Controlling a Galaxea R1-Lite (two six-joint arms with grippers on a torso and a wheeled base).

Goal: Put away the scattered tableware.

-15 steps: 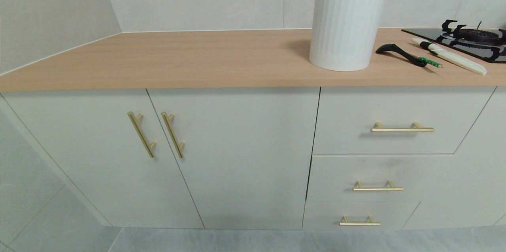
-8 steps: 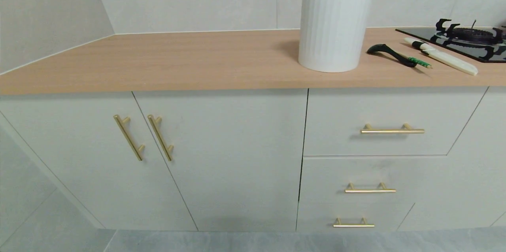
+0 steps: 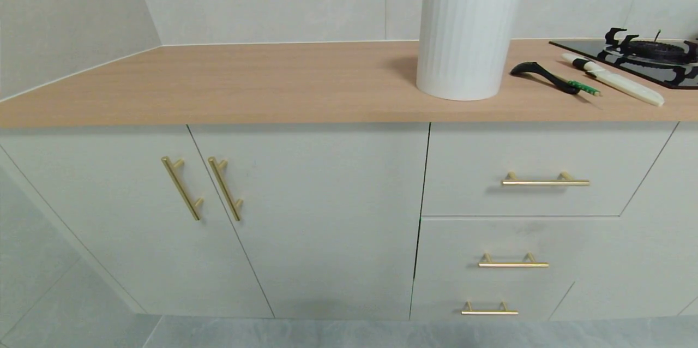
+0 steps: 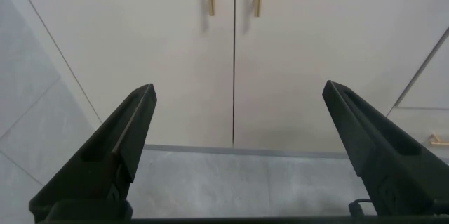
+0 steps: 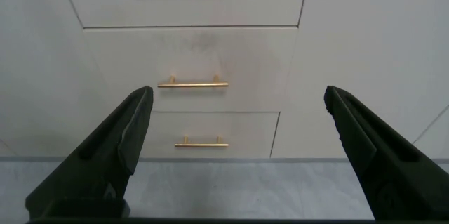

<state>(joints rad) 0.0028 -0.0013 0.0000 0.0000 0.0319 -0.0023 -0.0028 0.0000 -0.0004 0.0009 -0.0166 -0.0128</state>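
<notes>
On the wooden countertop (image 3: 245,81), at the right, lie a black-handled utensil with a green tip (image 3: 551,76) and a cream-bladed knife (image 3: 613,78). A tall white ribbed container (image 3: 466,26) stands just left of them. My left gripper (image 4: 235,122) is open, low before the double cabinet doors (image 4: 235,41), nothing between its fingers. My right gripper (image 5: 238,122) is open too, low in front of the drawers (image 5: 193,83), and holds nothing.
A black gas hob (image 3: 649,56) sits at the counter's far right. Below the counter are two doors with gold handles (image 3: 202,187) and three drawers with gold handles (image 3: 545,180). Grey tiled floor (image 3: 349,331) runs along the cabinet base.
The head view has shifted a little left then back right, so the camera moved. The utensils and the container keep their places on the counter.
</notes>
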